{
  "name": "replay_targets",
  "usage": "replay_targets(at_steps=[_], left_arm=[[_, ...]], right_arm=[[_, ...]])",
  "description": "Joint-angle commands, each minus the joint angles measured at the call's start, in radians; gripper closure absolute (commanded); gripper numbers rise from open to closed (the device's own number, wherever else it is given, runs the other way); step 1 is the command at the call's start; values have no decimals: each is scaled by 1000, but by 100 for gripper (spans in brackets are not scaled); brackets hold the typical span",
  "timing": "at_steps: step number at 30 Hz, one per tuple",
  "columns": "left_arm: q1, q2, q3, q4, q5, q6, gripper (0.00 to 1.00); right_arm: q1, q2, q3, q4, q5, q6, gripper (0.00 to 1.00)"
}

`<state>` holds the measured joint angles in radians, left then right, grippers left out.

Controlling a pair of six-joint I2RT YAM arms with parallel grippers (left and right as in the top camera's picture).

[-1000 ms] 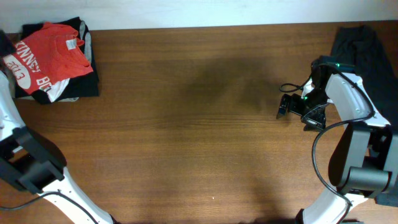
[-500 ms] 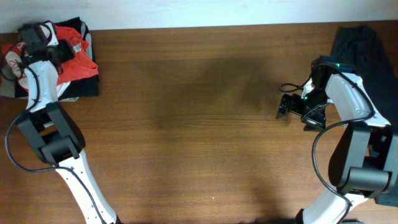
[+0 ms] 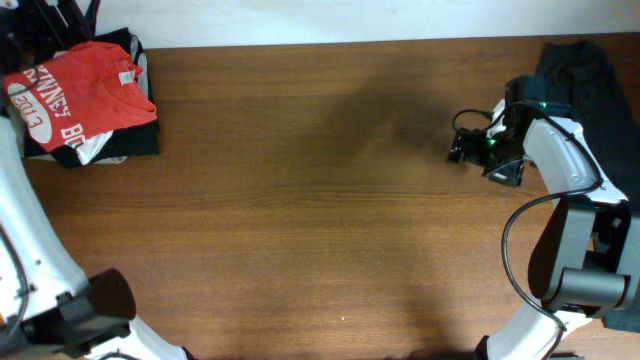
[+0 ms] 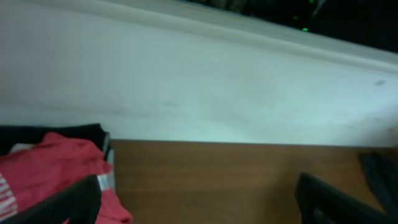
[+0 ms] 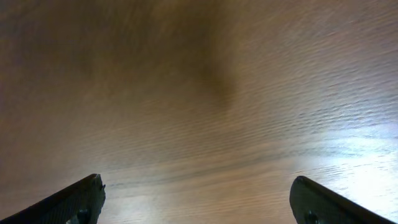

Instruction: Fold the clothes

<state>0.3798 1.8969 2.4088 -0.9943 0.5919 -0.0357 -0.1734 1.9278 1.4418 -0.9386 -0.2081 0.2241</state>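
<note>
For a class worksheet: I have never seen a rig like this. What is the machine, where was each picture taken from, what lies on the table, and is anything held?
These are two robot arms at a wooden table, each ending in a two-finger gripper. One picture looks down from above. The other two come from cameras on the wrists, so the dark shapes in their lower corners are the arm's own fingers. A red-orange T-shirt with white lettering lies at the table's far left corner on a dark garment; another dark cloth lies at the far right. The left gripper is near the shirt pile, the right gripper over bare wood. Both are open and hold nothing.
</note>
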Motion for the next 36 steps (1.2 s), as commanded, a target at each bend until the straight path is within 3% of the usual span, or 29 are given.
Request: replay_targets(at_steps=[1, 5, 14, 20, 27, 31, 33, 36], left_arm=[[2, -39, 5, -70, 49, -6, 1], [2, -38, 4, -162, 48, -6, 1], [2, -38, 4, -227, 48, -5, 1], [2, -38, 4, -227, 48, -5, 1], [2, -38, 4, -227, 48, -5, 1], [2, -38, 4, -227, 48, -5, 1], [2, -38, 4, -227, 48, -5, 1], [2, -38, 4, -227, 48, -5, 1]], right_arm=[[-4, -11, 18, -103, -209, -3, 1], [-30, -95, 19, -110, -316, -96, 2], [-33, -829, 19, -103, -214, -139, 1], [-33, -1144, 19, -103, -203, -139, 1], [-33, -1201, 19, -106, -202, -139, 2], [-31, -1201, 18, -251, -85, -147, 1], [-30, -1206, -16, -285, -40, -156, 1], [-30, -1285, -159, -203, -42, -222, 1]])
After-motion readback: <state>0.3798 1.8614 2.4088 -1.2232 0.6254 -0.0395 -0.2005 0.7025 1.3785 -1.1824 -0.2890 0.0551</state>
